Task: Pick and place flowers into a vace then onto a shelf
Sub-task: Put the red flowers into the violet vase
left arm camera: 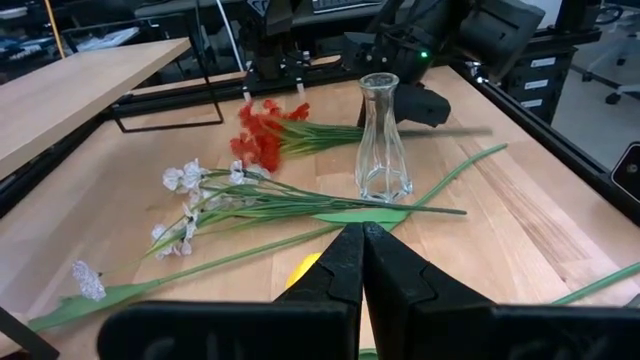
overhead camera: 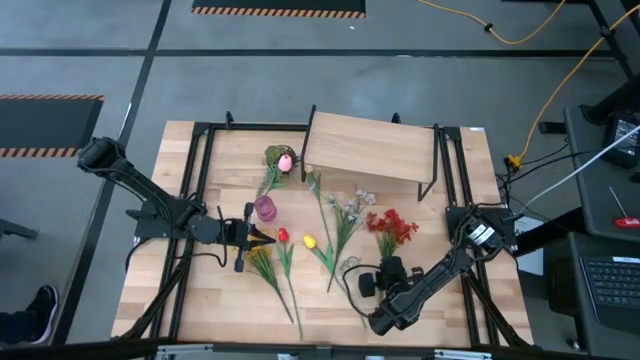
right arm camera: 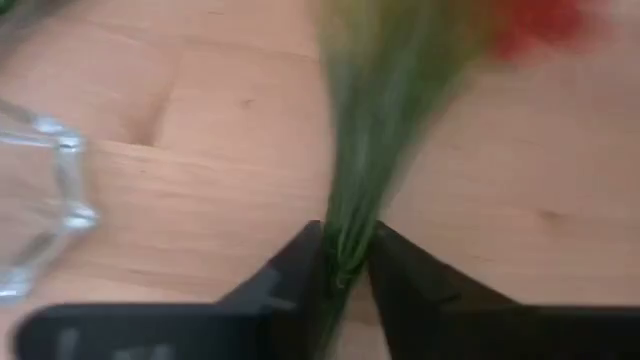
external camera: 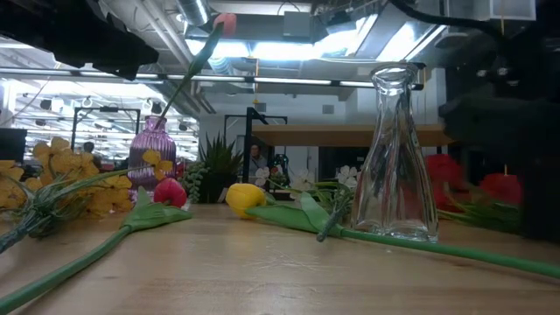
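Pinching what looks like the red flowers' (right arm camera: 352,190) stems, right gripper (right arm camera: 345,262).

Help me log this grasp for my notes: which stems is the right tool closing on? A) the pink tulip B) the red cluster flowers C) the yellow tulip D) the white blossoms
B: in the right wrist view the right tool pinches green stems that lead up to red blooms, the red cluster flowers lying beside the clear glass vase.
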You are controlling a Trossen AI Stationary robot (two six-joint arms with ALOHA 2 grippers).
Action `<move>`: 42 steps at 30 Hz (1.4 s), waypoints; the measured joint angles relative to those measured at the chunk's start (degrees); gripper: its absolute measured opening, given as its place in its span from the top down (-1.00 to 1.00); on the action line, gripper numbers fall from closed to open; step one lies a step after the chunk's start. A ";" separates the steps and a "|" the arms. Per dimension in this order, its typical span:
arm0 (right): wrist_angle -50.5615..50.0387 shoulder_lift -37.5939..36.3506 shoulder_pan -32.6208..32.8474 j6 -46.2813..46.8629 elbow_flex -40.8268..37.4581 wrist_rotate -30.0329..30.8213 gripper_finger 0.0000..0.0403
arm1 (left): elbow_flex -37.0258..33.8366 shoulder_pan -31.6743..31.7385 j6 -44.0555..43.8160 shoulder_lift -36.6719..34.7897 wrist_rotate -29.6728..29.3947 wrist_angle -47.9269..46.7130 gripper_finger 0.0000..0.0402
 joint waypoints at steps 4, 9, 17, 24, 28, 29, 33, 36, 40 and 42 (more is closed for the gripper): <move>-1.77 0.10 1.23 1.35 -0.05 -1.00 0.93 | 0.00 0.00 0.26 0.00 -0.36 0.00 0.98; -4.19 0.10 1.64 1.97 -0.09 -3.13 0.93 | 0.00 0.00 0.20 0.00 -0.59 0.00 0.98; -11.56 -6.09 3.05 1.74 -0.18 -2.45 0.97 | 0.00 0.02 -1.75 0.00 -0.65 0.07 0.98; -16.64 -13.37 5.21 0.77 -0.11 5.44 0.97 | 0.00 0.00 -1.73 0.00 -0.80 0.13 0.98; -21.13 -16.82 5.34 0.39 -0.09 9.69 0.97 | 0.00 0.00 -1.70 0.00 -0.80 0.13 0.98; -21.94 -17.56 5.32 -0.45 -0.09 11.04 0.97 | -0.01 0.02 -1.69 0.00 -0.85 0.14 0.98; -22.47 -20.38 5.28 -5.82 -0.09 19.12 0.97 | 0.00 0.00 1.35 0.00 -3.05 0.17 0.98; -22.46 -23.02 5.18 -11.22 -0.09 24.48 0.97 | 0.00 0.00 1.80 0.00 -6.38 0.17 0.98; -22.50 -27.98 5.15 -17.37 -0.09 28.27 0.97 | -0.04 0.02 3.58 0.00 -10.14 1.34 0.92; -22.55 -30.43 5.15 -20.66 -0.07 29.59 0.97 | -0.04 0.02 4.85 0.00 -10.44 2.94 0.88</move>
